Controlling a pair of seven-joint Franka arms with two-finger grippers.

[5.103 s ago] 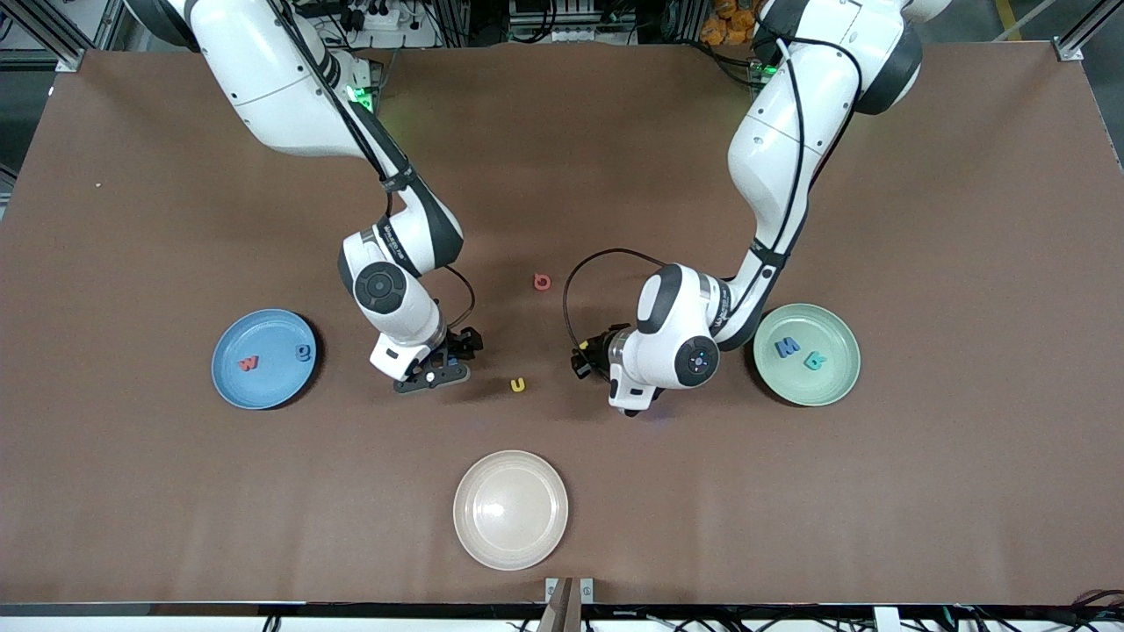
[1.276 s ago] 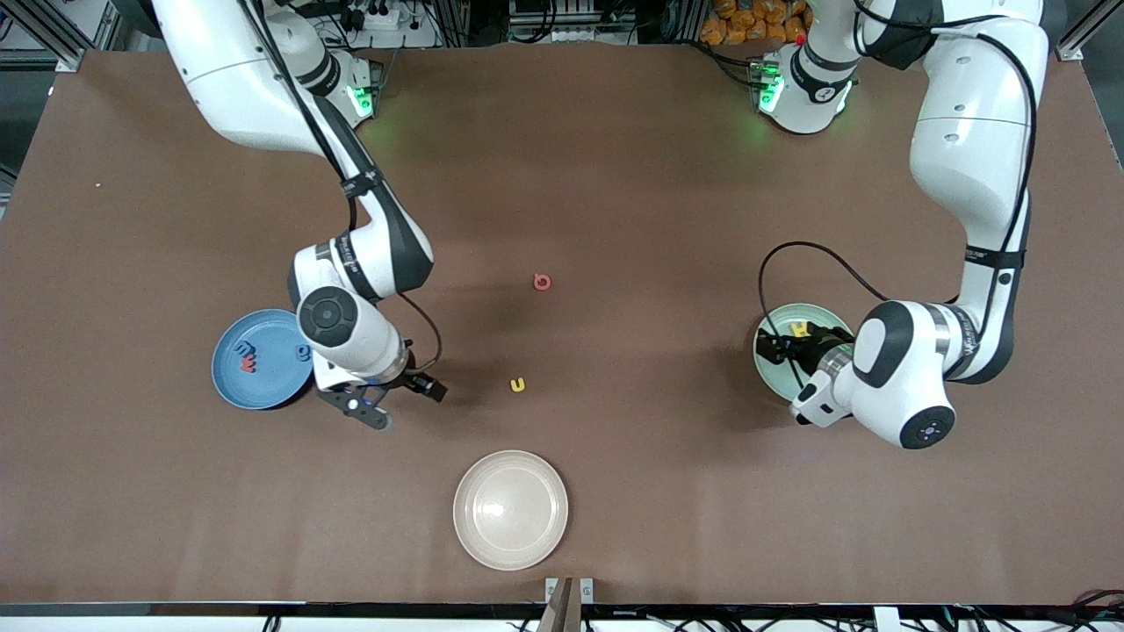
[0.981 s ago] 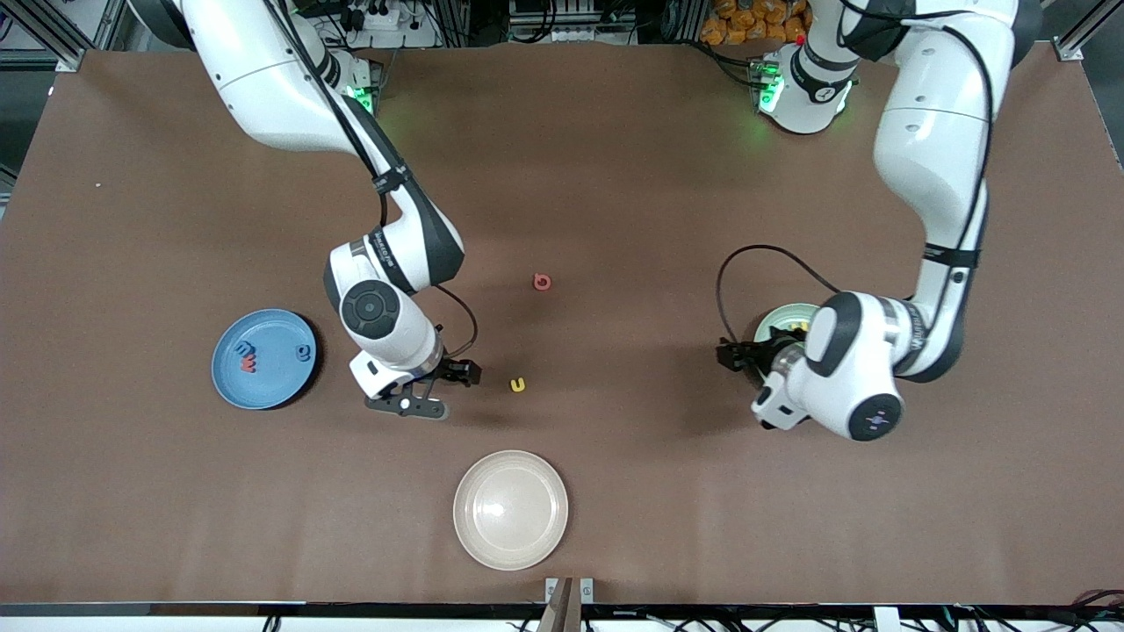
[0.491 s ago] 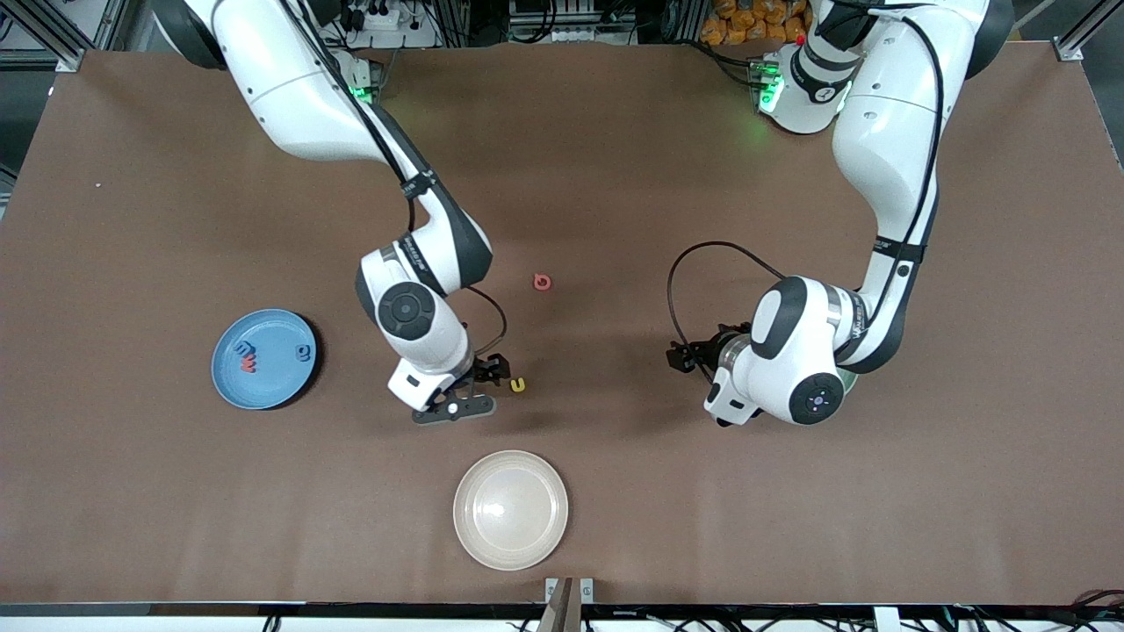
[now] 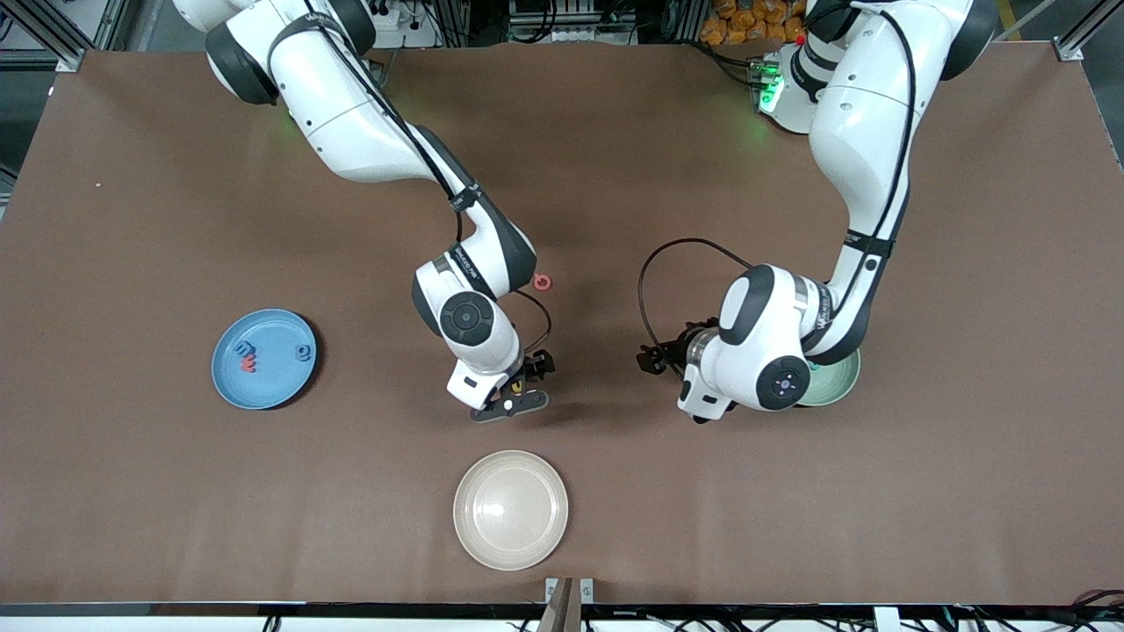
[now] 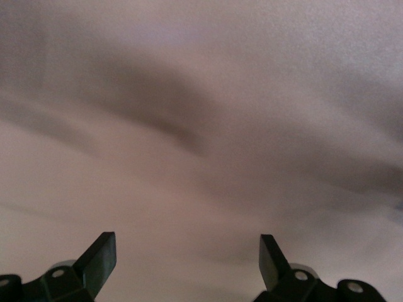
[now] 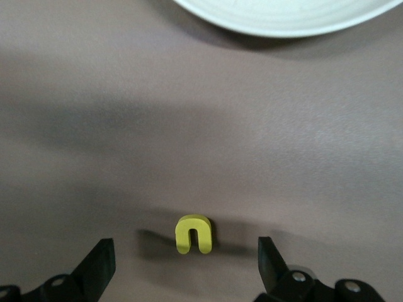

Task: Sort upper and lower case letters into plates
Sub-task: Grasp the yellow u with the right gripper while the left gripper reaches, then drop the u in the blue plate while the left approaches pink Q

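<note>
Front view: the right gripper (image 5: pixel 518 386) hangs low over the yellow letter (image 5: pixel 518 384), jaws wide, nothing held. The left gripper (image 5: pixel 654 360) is over bare table (image 5: pixel 966 263) beside the mint plate (image 5: pixel 839 386), mostly hidden by that arm. A red letter (image 5: pixel 543 282) lies farther from the camera. The blue plate (image 5: pixel 263 358) holds three letters; the cream plate (image 5: pixel 510 509) sits nearest.

Left wrist view: wide, empty jaws, blurred table only.

Right wrist view: the yellow letter (image 7: pixel 193 233) lies between the spread fingers (image 7: pixel 101 261), untouched; the cream plate's rim (image 7: pixel 283 22) shows
</note>
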